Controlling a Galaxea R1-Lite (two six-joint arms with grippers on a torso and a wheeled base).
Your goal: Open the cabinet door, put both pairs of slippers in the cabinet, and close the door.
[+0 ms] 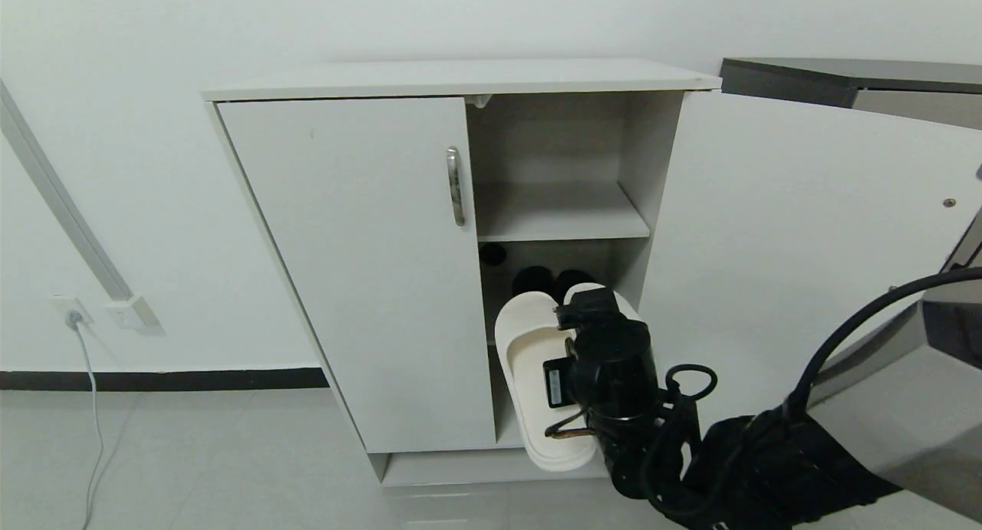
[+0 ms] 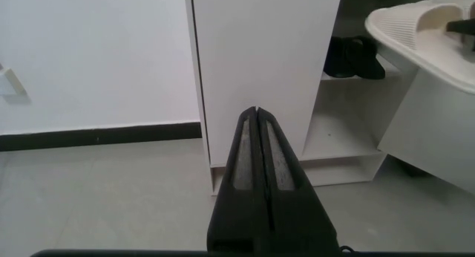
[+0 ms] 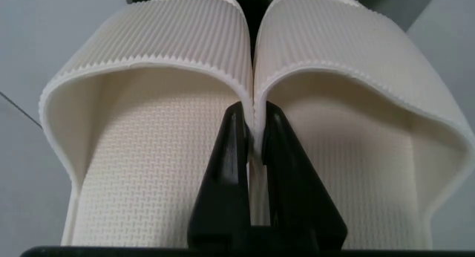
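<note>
Cabinet [image 1: 460, 77]: right door [image 1: 782, 231] swung open, left door [image 1: 360, 269] shut. White slippers [image 1: 529, 346] held at the opening, right gripper [image 3: 254, 116] clamped on their touching inner walls. Black slippers [image 1: 548, 281] inside, under the shelf [image 1: 560, 212]. Left gripper [image 2: 257, 116] closed, empty. Wrist label [image 1: 556, 384] too small to read.

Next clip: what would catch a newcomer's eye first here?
A pair of cream ribbed rubber slippers stands out, pinched together at their inner edges by the right gripper. They are held in front of the white cabinet, whose right door stands open. Behind them, a pair of black slippers already lies on a shelf inside.
</note>
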